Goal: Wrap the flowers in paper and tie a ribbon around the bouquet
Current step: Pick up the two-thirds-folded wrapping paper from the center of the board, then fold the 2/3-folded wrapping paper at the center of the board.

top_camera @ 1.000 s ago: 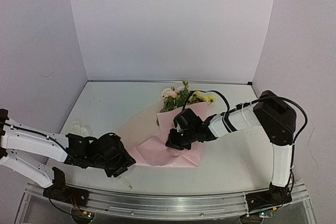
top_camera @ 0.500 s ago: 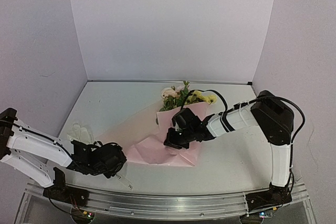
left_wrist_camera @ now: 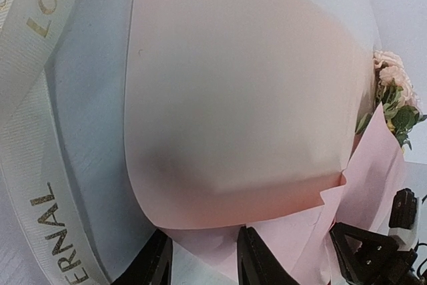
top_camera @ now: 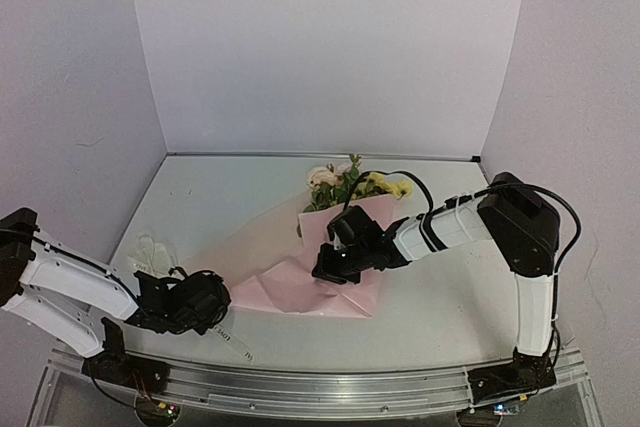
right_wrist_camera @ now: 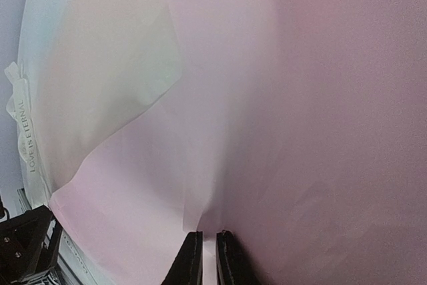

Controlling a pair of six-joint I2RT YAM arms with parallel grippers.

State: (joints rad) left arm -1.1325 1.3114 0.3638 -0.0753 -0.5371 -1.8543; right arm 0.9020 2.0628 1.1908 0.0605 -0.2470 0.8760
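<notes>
The pink paper [top_camera: 290,272] lies folded loosely over the stems of the flowers [top_camera: 345,185], making a rough bouquet whose blooms stick out at the far end. My right gripper [top_camera: 325,272] is shut on a fold of the paper [right_wrist_camera: 280,111], its fingertips [right_wrist_camera: 191,248] almost touching. My left gripper [top_camera: 220,299] sits low at the paper's near left corner. In the left wrist view its jaws stand apart, open, with the paper's edge [left_wrist_camera: 220,225] lying between them. The cream ribbon [left_wrist_camera: 40,185] with gold lettering runs along the left of that view.
A bunched part of the ribbon [top_camera: 150,247] lies at the table's left side, and one end [top_camera: 238,345] trails near the front edge. Lilac walls close in the back and both sides. A metal rail [top_camera: 320,387] runs along the front.
My left arm has drawn back toward the left and its jaws have narrowed around the paper's corner. The right gripper has shifted slightly left with the fold in its grip.
</notes>
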